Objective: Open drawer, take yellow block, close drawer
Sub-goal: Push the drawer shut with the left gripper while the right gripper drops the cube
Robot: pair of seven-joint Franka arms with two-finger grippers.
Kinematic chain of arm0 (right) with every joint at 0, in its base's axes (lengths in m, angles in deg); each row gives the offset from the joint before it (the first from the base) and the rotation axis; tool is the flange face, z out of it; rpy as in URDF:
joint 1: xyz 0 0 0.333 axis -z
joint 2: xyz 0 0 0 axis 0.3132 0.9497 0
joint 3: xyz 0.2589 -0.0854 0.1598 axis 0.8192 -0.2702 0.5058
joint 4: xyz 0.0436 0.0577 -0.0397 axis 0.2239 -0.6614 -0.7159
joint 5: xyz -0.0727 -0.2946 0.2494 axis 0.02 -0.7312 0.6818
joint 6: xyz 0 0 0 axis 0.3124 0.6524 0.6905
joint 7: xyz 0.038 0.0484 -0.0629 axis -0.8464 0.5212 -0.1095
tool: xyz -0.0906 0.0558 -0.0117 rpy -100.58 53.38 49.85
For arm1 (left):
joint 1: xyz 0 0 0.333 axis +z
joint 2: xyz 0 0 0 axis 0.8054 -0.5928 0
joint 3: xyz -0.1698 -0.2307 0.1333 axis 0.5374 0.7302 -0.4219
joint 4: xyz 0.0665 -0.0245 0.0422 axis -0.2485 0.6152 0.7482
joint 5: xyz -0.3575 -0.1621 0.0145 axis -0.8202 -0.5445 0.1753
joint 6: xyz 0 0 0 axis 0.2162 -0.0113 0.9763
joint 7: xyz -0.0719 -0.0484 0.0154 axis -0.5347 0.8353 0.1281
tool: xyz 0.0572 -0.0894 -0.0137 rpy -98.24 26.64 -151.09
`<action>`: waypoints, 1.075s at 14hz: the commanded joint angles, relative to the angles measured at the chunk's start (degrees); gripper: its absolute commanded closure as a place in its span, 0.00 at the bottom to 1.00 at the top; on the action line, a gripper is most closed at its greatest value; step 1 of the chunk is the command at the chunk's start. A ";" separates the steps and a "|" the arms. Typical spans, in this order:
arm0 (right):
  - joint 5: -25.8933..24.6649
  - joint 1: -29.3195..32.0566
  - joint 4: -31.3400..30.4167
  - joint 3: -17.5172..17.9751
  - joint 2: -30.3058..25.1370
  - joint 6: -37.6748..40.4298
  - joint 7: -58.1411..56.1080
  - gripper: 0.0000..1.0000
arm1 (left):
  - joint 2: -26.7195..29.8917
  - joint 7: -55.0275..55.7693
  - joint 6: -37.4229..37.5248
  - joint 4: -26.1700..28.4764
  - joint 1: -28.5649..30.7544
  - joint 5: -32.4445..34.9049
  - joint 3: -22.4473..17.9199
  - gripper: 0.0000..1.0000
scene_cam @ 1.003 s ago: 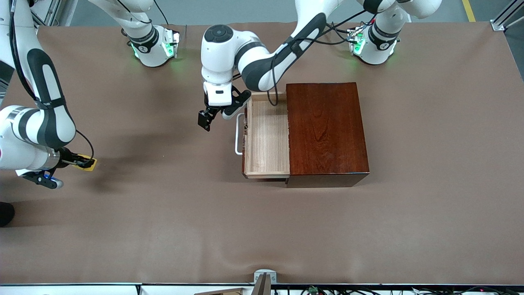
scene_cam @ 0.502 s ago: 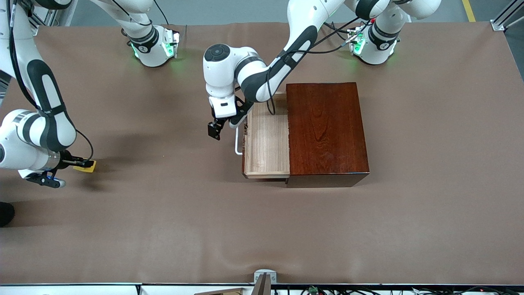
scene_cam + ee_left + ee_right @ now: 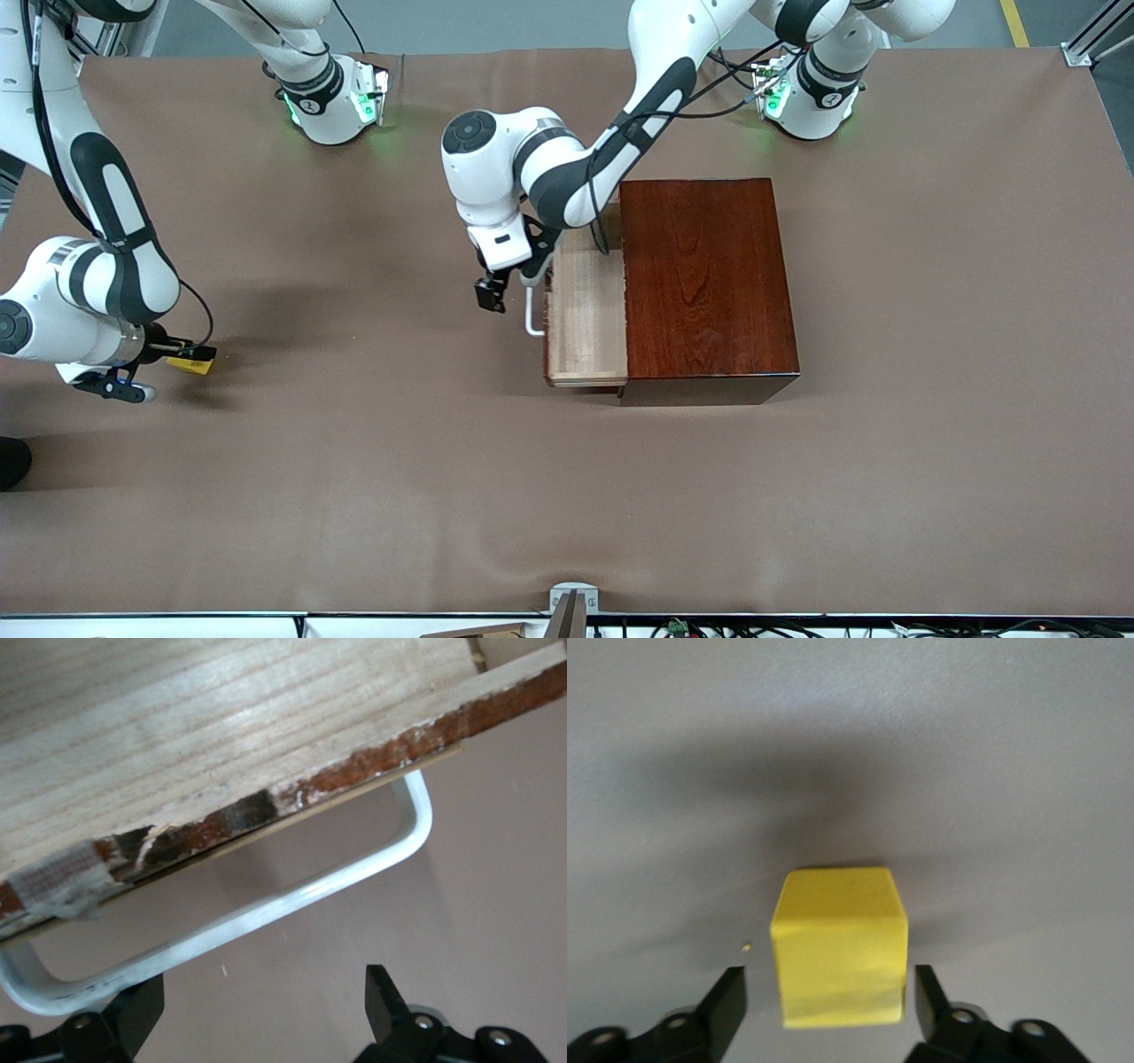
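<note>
1. Drawer (image 3: 585,315), a pale light-wood tray with a white U-shaped loop handle (image 3: 530,312), sticks partly out of the glossy dark reddish-brown wooden box (image 3: 704,279), its front facing the right arm's end of the table; the tray looks empty
2. Small bright yellow cube, the yellow block (image 3: 192,361), sits on the brown table cover (image 3: 372,461) well apart from the drawer, at the right arm's end of the table
3. The right gripper (image 3: 182,357) is low over that block; the right wrist view shows the block (image 3: 840,946) between the two black fingers (image 3: 722,1003) with a gap on each side, so the claw stands wide and holds nothing
4. The left gripper (image 3: 496,297) is just beside the loop handle; in the left wrist view the handle (image 3: 248,917) runs across in front of the spread fingertips (image 3: 383,997), which do not clasp it, so this claw is wide and empty too
5. Judged from this, the block is out and set down, and the step in hand is closing the drawer
6. The next move calls for the left gripper to press squarely on the handle or drawer front toward the box, straight along the slide so the tray does not jam, while the right arm lifts clear of the block without nudging it
7. Count: one drawer, one box, one handle, one yellow block, two arms, two grippers
</note>
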 commanded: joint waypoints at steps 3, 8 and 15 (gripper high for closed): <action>-1.04 -1.22 3.05 0.80 -6.66 9.04 0.30 0.00 | 2.05 -0.50 10.75 0.61 2.08 0.75 -0.90 0.00; -0.69 -1.22 8.22 0.89 -12.04 12.64 0.04 0.00 | 2.06 0.03 21.65 0.96 2.25 0.84 -0.99 0.00; -0.25 -5.87 26.14 0.80 -12.39 35.47 -0.14 0.00 | 3.10 -0.84 20.73 0.17 2.25 -1.16 0.15 0.00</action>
